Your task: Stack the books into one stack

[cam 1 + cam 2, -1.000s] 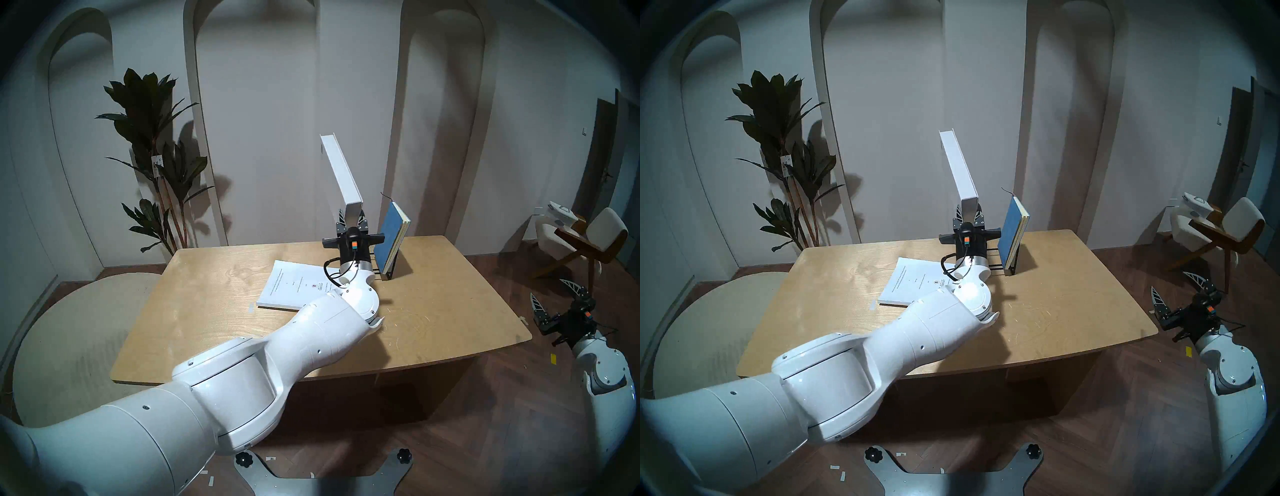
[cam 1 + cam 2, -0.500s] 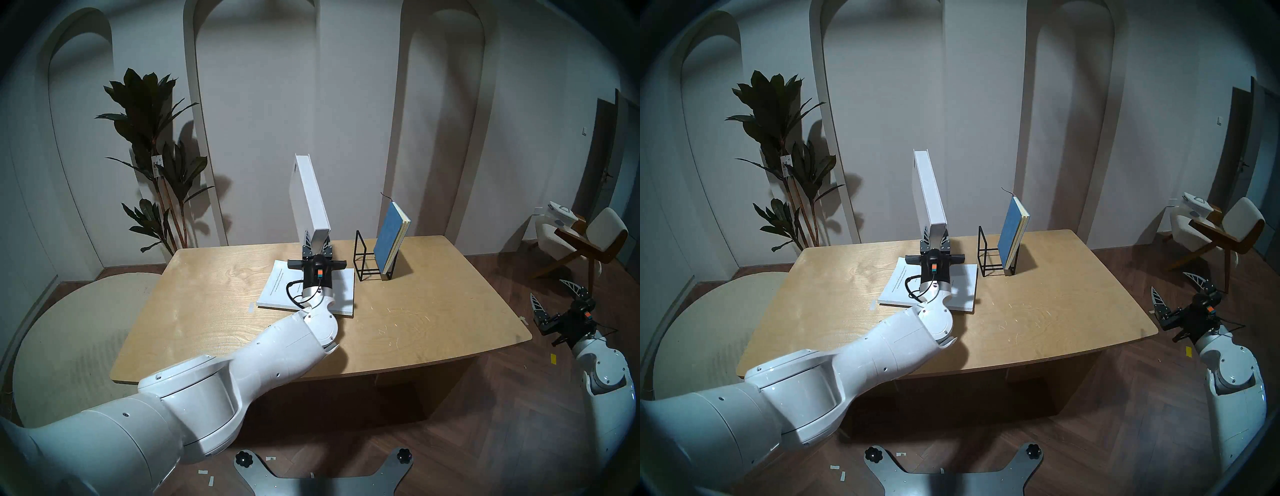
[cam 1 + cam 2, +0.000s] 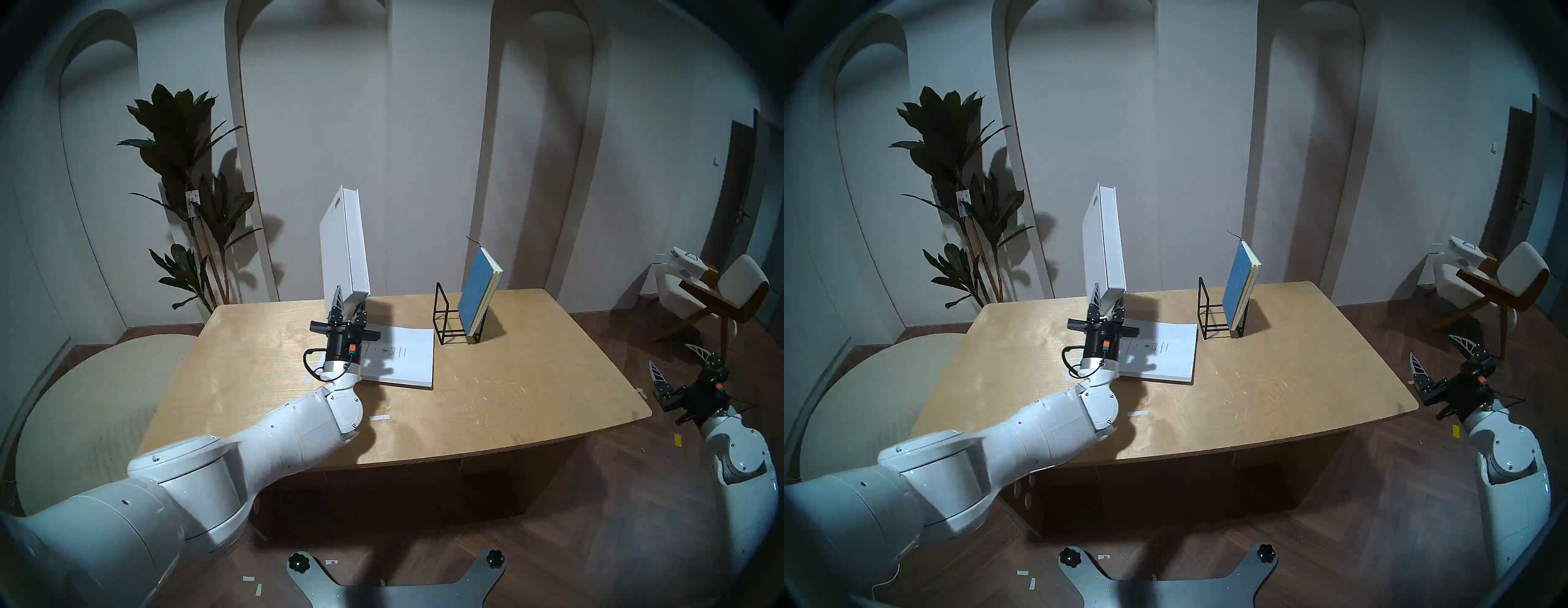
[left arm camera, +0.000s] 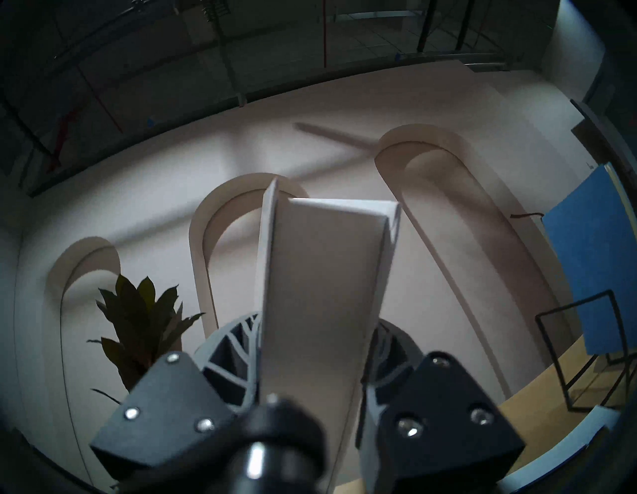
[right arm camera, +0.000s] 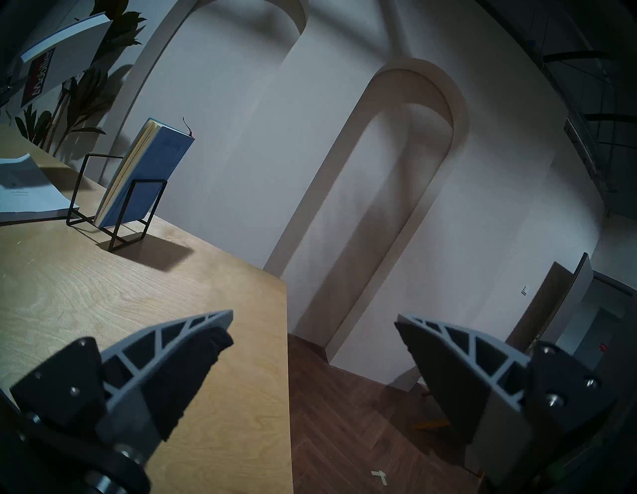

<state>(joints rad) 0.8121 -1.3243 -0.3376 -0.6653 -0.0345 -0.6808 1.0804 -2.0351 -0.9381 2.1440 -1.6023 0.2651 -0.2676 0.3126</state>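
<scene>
My left gripper (image 3: 348,306) (image 3: 1107,303) (image 4: 312,348) is shut on the lower end of a thick white hardcover (image 3: 343,248) (image 3: 1103,242) (image 4: 320,293), which stands nearly upright in the air above the left part of the table. Under and to the right of it a large white booklet (image 3: 403,356) (image 3: 1166,350) (image 5: 24,193) lies flat on the table. A blue notebook (image 3: 479,291) (image 3: 1240,288) (image 4: 586,269) (image 5: 148,172) leans in a black wire rack (image 3: 449,327) (image 3: 1212,314) (image 5: 113,214). My right gripper (image 3: 674,363) (image 3: 1435,352) (image 5: 313,327) is open and empty beside the table's right end.
The wooden table (image 3: 530,382) (image 3: 1293,382) has a strip of white tape (image 3: 379,418) near its front. A potted plant (image 3: 191,191) stands behind the left corner, and a chair (image 3: 721,297) stands on the floor at the right.
My left arm has carried the white hardcover leftward, away from the rack, and lowered it toward the booklet, uncovering the rack. The right arm has stayed still.
</scene>
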